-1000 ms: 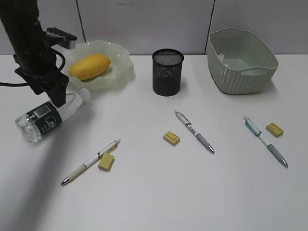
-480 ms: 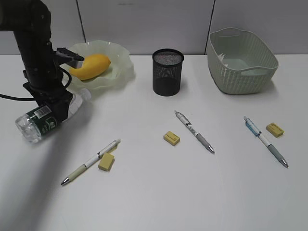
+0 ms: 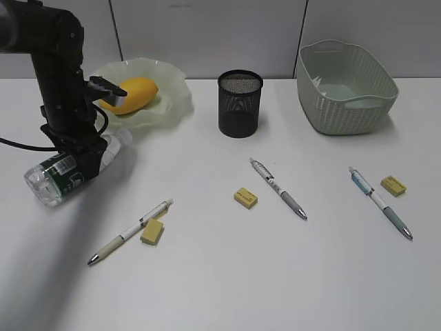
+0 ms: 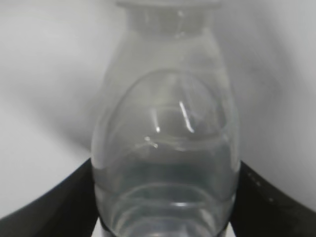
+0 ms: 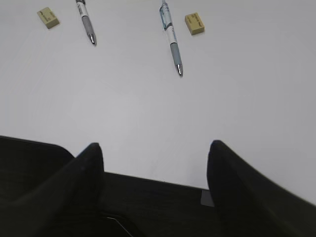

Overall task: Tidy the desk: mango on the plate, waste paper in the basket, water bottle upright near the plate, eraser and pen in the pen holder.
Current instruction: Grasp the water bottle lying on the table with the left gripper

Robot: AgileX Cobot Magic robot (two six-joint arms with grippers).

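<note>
The water bottle [image 3: 55,176] lies on its side on the desk [image 3: 220,276] at the left, cap towards the plate [image 3: 172,89]. My left gripper [image 3: 86,160] is down over it, with a jaw tight against each side of the bottle [image 4: 165,123] in the left wrist view [image 4: 165,197]. The mango [image 3: 129,94] lies on the plate. Three pens [image 3: 129,232] [image 3: 278,188] [image 3: 380,202] and three erasers [image 3: 152,232] [image 3: 245,198] [image 3: 393,185] lie on the desk. The pen holder [image 3: 240,103] stands at the back. My right gripper [image 5: 155,153] is open and empty. A bit of waste paper shows in the basket.
The basket [image 3: 344,103] stands at the back right. The right wrist view shows two pens [image 5: 86,22] [image 5: 171,37] and two erasers [image 5: 48,17] [image 5: 194,23] far ahead, with the desk's dark front edge under the jaws.
My left arm has come down and swung upright over the lying bottle, and the jaws now sit around it. The bottle has shifted only slightly.
</note>
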